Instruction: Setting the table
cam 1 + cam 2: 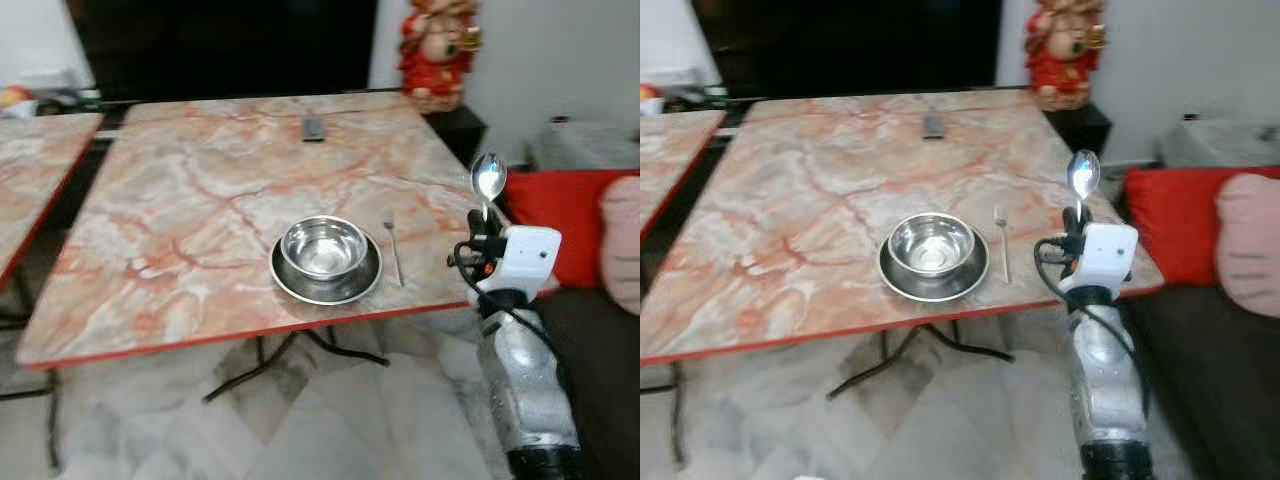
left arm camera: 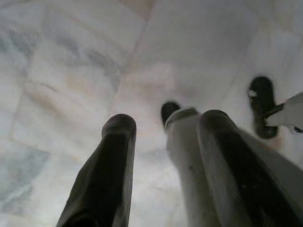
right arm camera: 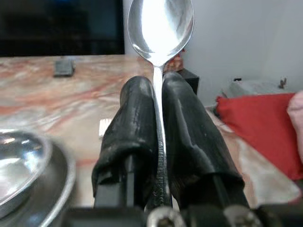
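Marble table point(image 1: 200, 200): plate point(image 1: 326, 281), fork point(image 1: 394, 250), dark remote point(image 1: 313, 128).

silver r arm point(image 1: 525, 385), white wrist box point(image 1: 528, 256), blk cables, blk jaws.

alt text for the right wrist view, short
The right gripper holds a spoon upright, its two black fingers clamped on the handle, bowl end up. Behind are a marble-patterned table, the steel bowl on its plate, and a red cushion.
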Motion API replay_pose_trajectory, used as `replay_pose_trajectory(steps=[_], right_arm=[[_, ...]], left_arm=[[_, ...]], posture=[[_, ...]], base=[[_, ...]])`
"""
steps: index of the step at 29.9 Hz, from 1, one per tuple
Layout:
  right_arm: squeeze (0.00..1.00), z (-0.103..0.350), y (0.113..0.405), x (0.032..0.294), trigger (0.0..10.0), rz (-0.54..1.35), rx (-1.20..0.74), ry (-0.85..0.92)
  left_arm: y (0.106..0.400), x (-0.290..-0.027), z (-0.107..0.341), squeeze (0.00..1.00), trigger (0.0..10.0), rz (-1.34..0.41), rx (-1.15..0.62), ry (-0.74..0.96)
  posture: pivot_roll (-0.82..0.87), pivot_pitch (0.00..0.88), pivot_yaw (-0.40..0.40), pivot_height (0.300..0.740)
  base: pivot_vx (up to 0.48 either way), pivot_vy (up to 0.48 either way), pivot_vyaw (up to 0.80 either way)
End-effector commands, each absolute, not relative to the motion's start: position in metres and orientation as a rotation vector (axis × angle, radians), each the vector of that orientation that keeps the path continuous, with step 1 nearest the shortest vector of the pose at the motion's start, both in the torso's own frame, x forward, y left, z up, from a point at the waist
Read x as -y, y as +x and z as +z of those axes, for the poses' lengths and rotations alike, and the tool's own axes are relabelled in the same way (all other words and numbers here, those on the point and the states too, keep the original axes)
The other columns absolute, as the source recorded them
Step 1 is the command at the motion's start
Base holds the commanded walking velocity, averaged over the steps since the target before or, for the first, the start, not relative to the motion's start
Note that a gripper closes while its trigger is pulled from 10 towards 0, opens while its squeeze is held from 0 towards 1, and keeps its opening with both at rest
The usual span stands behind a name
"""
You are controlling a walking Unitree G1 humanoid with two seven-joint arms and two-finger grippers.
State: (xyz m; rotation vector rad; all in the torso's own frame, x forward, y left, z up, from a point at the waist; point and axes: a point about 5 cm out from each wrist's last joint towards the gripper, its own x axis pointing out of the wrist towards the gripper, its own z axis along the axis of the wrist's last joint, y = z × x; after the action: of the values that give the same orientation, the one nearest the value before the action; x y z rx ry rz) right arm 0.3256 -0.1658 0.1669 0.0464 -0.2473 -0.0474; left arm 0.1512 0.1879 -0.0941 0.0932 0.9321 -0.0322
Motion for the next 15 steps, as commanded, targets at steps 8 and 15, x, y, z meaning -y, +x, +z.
replay_pose_trajectory(steps=[8, 15], right_arm=[[0.0, 0.1714, 0.3275, 0.1662, 10.0, -0.045, 0.261, 0.044], [0.0, 0.1715, 0.3276, 0.1654, 10.0, -0.043, 0.261, 0.046]], left_arm=[[0.136, -0.1837, -0.1008, 0.0, 10.0, -0.047, -0.99, 0.085], [0.1357, -0.1839, -0.1009, 0.0, 10.0, -0.045, -0.991, 0.08]], posture=[[-0.03, 0.132, -0.004, 0.74], [-0.03, 0.132, -0.002, 0.74]], base=[[0.0, 0.0, 0.0], [0.0, 0.0, 0.0]])
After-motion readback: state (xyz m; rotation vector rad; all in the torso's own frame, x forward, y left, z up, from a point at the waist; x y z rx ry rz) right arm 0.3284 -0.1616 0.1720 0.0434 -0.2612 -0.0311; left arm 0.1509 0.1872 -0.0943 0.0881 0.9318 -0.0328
